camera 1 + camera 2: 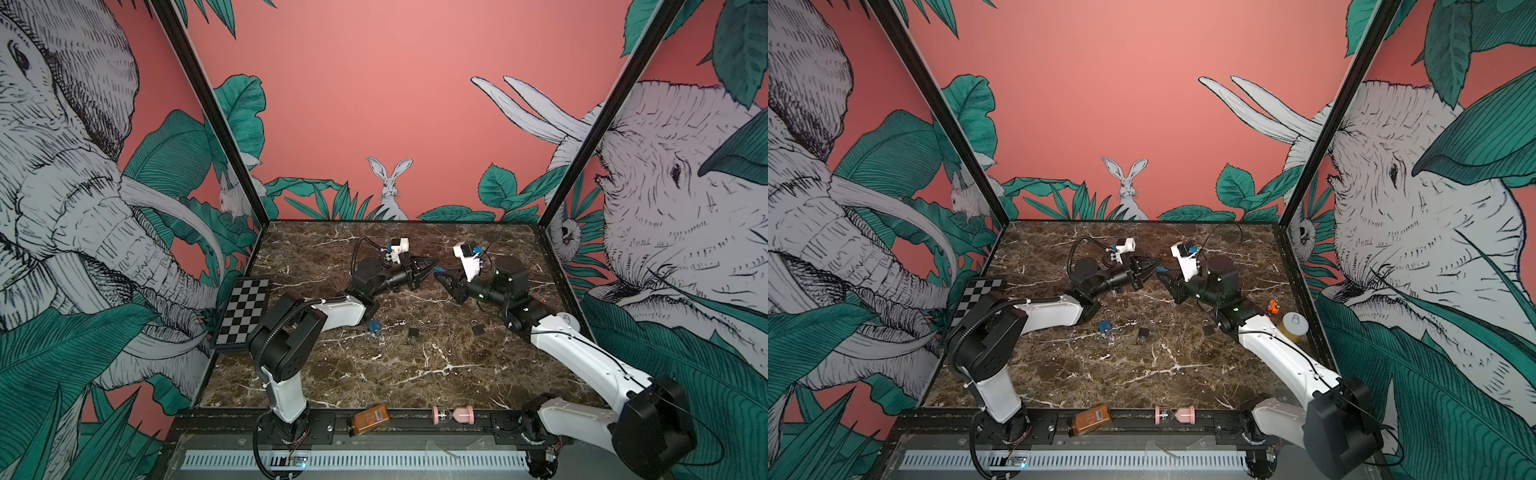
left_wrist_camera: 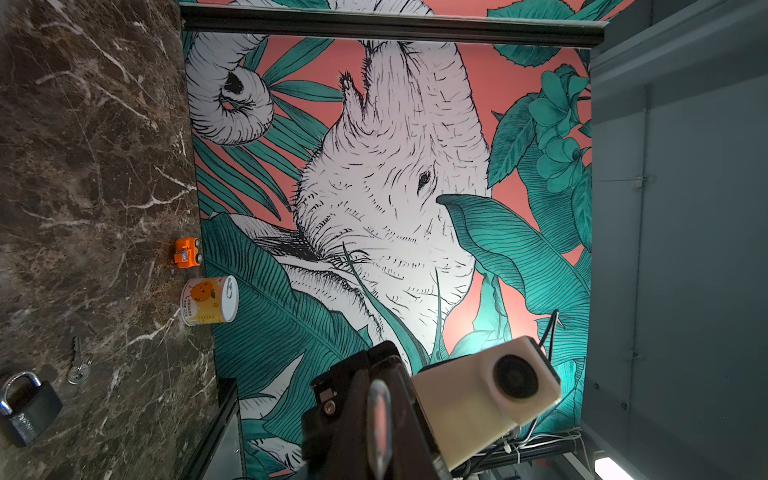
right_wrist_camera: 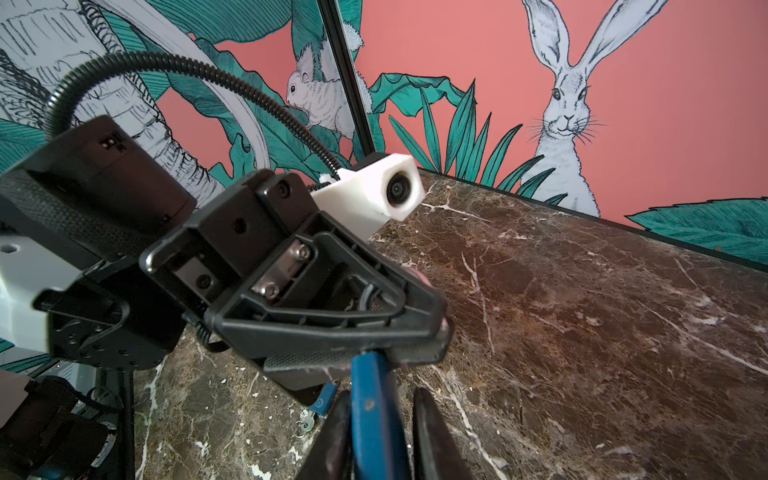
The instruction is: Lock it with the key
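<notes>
Blue padlock [image 3: 372,411] gripped by right pincer [image 3: 382,399], clenched left pincer [image 3: 438,332] just beside.

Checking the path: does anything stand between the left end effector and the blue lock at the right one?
Nothing visible does. The left end effector and the blue lock at the right end effector are almost tip to tip.

Scene is being lit evenly from overhead; soft shadows are being cast on desk [image 1: 415,374]. Wrist-cam fgnd is being blurred, top-view edges warped.
</notes>
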